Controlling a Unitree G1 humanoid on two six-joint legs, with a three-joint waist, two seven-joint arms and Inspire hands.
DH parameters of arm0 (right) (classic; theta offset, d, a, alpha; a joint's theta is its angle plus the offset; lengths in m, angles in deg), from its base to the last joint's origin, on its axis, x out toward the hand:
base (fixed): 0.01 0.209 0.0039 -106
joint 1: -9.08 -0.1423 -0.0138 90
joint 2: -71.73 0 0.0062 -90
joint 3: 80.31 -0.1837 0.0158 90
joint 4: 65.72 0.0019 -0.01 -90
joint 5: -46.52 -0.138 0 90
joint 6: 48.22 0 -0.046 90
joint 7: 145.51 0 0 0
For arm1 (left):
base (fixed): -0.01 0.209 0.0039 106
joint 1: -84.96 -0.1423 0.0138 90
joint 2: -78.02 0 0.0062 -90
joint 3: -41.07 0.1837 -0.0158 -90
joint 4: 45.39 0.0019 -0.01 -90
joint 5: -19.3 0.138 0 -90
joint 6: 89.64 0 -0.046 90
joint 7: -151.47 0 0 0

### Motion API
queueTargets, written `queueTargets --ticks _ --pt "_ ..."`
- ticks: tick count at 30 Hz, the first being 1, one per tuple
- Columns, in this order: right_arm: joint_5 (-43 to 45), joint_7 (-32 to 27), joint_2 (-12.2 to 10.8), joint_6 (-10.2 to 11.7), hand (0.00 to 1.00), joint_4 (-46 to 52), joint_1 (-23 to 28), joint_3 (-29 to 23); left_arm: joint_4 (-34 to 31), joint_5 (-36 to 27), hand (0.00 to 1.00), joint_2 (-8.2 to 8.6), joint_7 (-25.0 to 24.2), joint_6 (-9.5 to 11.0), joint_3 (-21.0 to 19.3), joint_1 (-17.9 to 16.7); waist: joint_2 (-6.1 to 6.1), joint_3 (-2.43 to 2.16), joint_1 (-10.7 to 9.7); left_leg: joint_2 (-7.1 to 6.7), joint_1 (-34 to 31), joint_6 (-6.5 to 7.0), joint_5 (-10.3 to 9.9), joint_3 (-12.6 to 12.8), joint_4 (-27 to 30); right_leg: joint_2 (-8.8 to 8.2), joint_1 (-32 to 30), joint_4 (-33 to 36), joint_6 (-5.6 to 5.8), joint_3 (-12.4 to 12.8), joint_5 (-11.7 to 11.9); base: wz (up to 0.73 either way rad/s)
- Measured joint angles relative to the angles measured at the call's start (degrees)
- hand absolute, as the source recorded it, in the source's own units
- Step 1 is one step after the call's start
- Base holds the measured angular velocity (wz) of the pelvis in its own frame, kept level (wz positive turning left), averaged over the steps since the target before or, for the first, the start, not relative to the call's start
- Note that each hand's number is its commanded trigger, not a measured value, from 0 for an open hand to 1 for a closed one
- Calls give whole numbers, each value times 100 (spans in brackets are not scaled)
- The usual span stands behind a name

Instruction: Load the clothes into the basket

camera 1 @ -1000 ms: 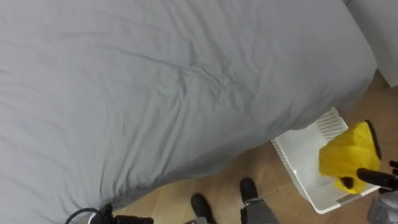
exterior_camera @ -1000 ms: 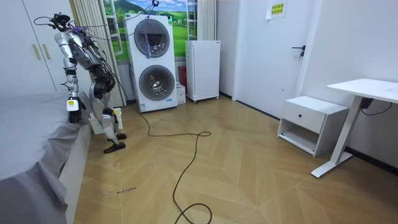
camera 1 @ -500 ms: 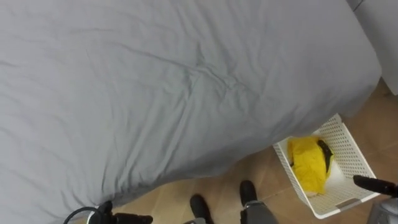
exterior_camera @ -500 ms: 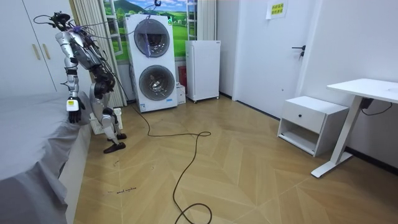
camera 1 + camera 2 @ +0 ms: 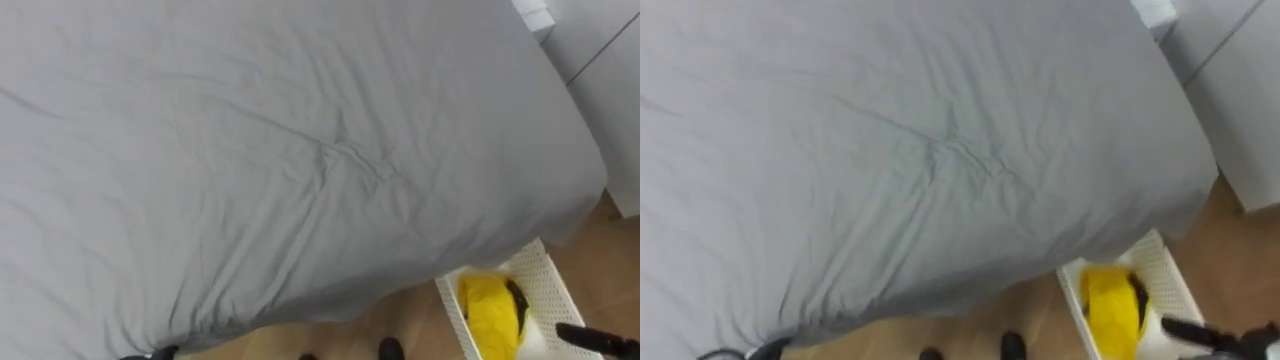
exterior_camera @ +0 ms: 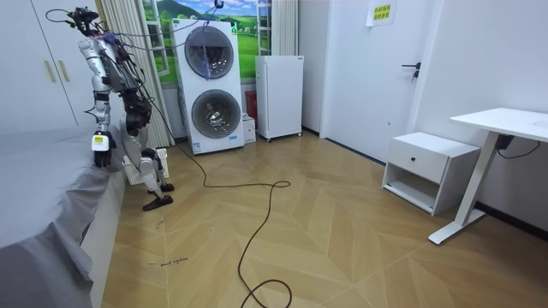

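Clothes: one yellow garment (image 5: 490,315) with black trim, crumpled, lying inside one white mesh basket (image 5: 550,280) on floor beside one grey bed (image 5: 280,150). Right hand (image 5: 576,334) fingers straight, holding nothing.

Home bedroom with a laundry corner. Landmark: the stacked washer and dryer (image 6: 208,85) at the back wall. Just to the room view's right of it is a small white fridge (image 6: 278,96), farther right a white door (image 6: 402,77) and a low drawer cabinet (image 6: 428,167). Left of it are wardrobe doors (image 6: 34,68), a grey-sheeted bed (image 6: 43,180) and a white laundry basket (image 5: 550,285). A wood herringbone floor (image 6: 342,248) lies in front.
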Motion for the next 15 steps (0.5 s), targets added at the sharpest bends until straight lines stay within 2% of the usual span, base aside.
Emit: queueTargets --ticks 2,5,7,11,15 --pt "-3 79 -170 35 0 52 238 205 -171 124 0 1 6 39 -162 -233 -133 -46 -5 -16 371 -4 -2 -77 -96 3 489 -219 8 -113 4 29" --pt "6 401 -312 38 0 185 513 605 -198 541 0 41 21 89 -309 -372 -274 -35 28 -15 786 -68 -42 -174 -198 10 1049 -533 33 -315 -7 34" --pt "42 586 -444 74 0 256 625 664 -217 620 0 58 32 161 -412 -452 -338 -41 30 -10 920 -79 -53 -205 -216 11 1241 -613 50 -372 -17 28" --pt "86 1011 -645 122 0 215 800 781 -250 755 0 104 36 202 -495 -546 -352 -26 28 -22 1170 -79 -63 -380 -287 8 1588 -629 60 -486 -24 20" --pt "93 1253 -730 119 0 187 937 885 -234 797 0 169 26 240 -625 -580 -324 -9 30 -71 1316 -85 -67 -482 -291 12 1812 -711 57 -548 -26 15"
